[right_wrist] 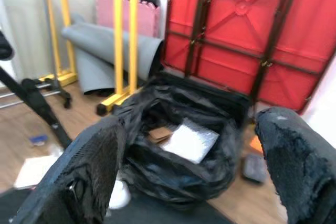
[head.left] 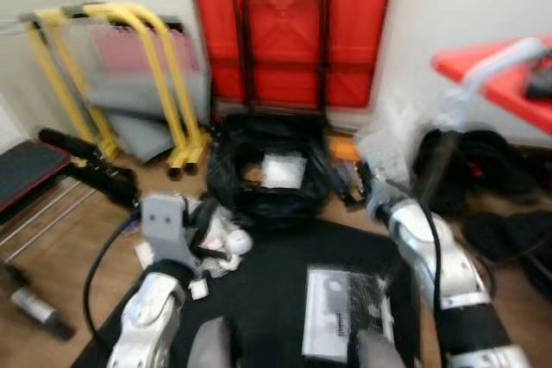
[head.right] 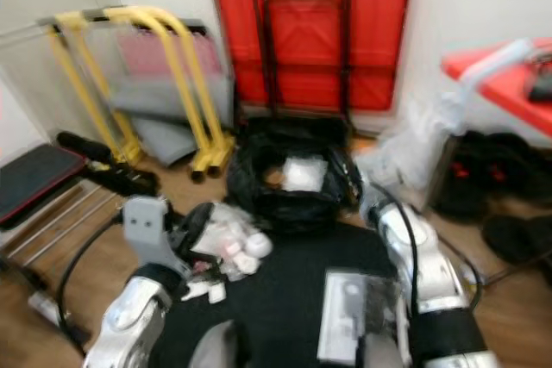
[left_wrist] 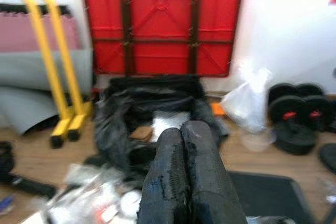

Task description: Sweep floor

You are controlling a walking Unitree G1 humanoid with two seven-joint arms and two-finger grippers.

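Left fingers (left_wrist: pixel 186 177) pressed together, empty; right fingers (right_wrist: pixel 294 161) spread wide; views blurred.

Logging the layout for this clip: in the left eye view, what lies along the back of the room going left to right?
Yellow frame → folded red table leaning on the wall, black bag open below it → clear plastic bag → black weights → red surface.

L gripper (left_wrist: pixel 185 182) fingers pressed together, R gripper (right_wrist: pixel 194 166) fingers spread wide, both arms seemingly raised fwd
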